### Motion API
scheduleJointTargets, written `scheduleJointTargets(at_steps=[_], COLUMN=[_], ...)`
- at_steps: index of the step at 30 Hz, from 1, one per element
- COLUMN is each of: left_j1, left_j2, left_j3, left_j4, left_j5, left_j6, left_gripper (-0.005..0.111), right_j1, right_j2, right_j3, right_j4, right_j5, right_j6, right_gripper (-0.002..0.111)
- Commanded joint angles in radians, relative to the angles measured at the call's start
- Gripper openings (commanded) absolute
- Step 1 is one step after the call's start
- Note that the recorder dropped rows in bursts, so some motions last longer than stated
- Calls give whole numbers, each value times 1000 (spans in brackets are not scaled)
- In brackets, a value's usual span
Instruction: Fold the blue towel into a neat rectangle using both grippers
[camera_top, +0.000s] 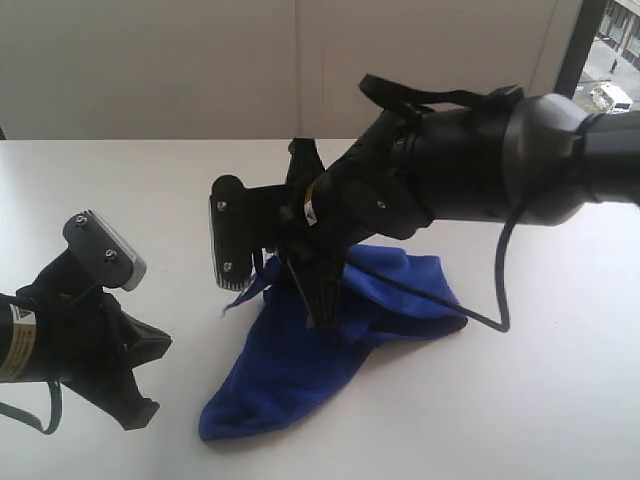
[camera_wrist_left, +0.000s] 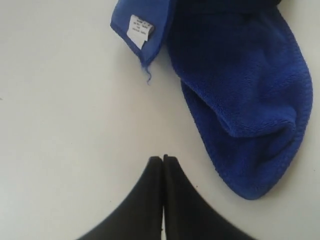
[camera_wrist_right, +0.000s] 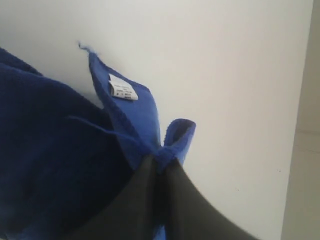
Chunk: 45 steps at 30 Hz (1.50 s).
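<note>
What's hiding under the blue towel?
Only the white table shows around the blue towel, which lies bunched on it. Anything beneath is covered by the cloth, so it cannot be seen.

The blue towel (camera_wrist_left: 240, 100) is fuzzy, matt cloth; the table (camera_wrist_left: 60, 125) is smooth, pale and matt.

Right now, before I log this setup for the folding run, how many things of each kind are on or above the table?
Cloths: 1, the blue towel, lying crumpled
Grippers: 2, the left gripper shut and empty, and the right gripper shut on an edge of the blue towel
Total: 3
</note>
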Motion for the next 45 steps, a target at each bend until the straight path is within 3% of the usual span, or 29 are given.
scheduleJointTargets(at_steps=[1, 6, 9, 12, 16, 19, 22, 25, 30, 37, 45], left_j1=[-6, -6, -6, -6, -6, -6, -6, -6, -6, -6, -6], left_j2=[-5, -5, -5, -5, -5, -5, -4, 15, 77, 182, 251], left_j3=[8, 8, 6, 6, 6, 6, 6, 6, 6, 4, -26], left_j4=[10, 7, -36, -168, -393, -616, -707, -711, -840, -949, -977], left_j5=[15, 57, 63, 8, -134, -134, -184, -299, -340, -495, -603], left_j6=[1, 1, 93, 294, 604, 767, 887, 938, 997, 1132, 1182], left_gripper=[0, 0, 3, 18, 50, 61, 64, 64, 64, 64, 64], right_j1=[1, 1, 1, 1, 1, 1, 1, 1, 1, 1, 1], right_j2=[-44, -111, -151, -177, -186, -186, -186, -186, -186, -186, -186], right_j3=[-5, -5, -5, -5, -5, -5, -5, -5, -5, -5, -5], right_j4=[-14, -16, -16, -16, -16, -14, -14, -14, -12, -9, -9], right_j5=[24, 42, 39, 46, 71, 97, 102, 95, 84, 84, 80], right_j6=[20, 21, 68, 95, 107, 110, 125, 125, 125, 125, 127], right_gripper=[0, 0, 0, 0, 0, 0, 0, 0, 0, 0, 0])
